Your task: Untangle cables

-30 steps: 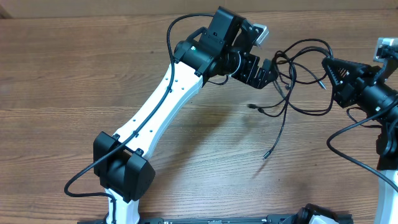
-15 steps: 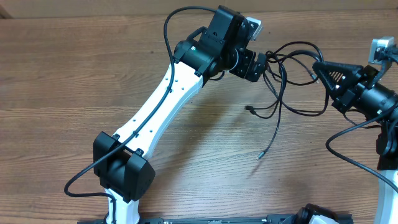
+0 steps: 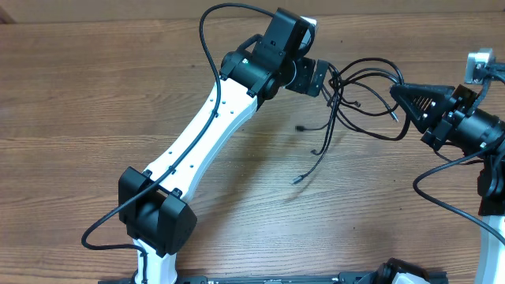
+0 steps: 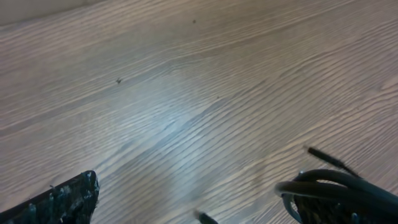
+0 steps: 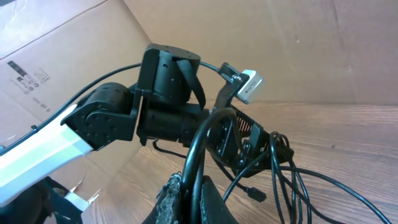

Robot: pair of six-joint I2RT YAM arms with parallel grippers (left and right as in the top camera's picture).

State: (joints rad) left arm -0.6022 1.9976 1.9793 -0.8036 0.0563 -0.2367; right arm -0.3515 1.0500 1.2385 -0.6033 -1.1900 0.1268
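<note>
Now the black left gripper (image 3: 322, 77), jaws spread wide with thin black cables (image 3: 347, 102) hooked over one finger, is drawing back across the brown wooden table (image 3: 118, 95), dragging loose plug ends (image 3: 297, 181) along, while the black right gripper (image 3: 394, 91) is pinching one loop tight, so the tangle is probably loosening.

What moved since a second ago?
The left gripper, open with the cables hooked on it, pulled toward the far edge of the table; the dangling plugs swung left. The right gripper slid slightly left, staying shut on the cables.
</note>
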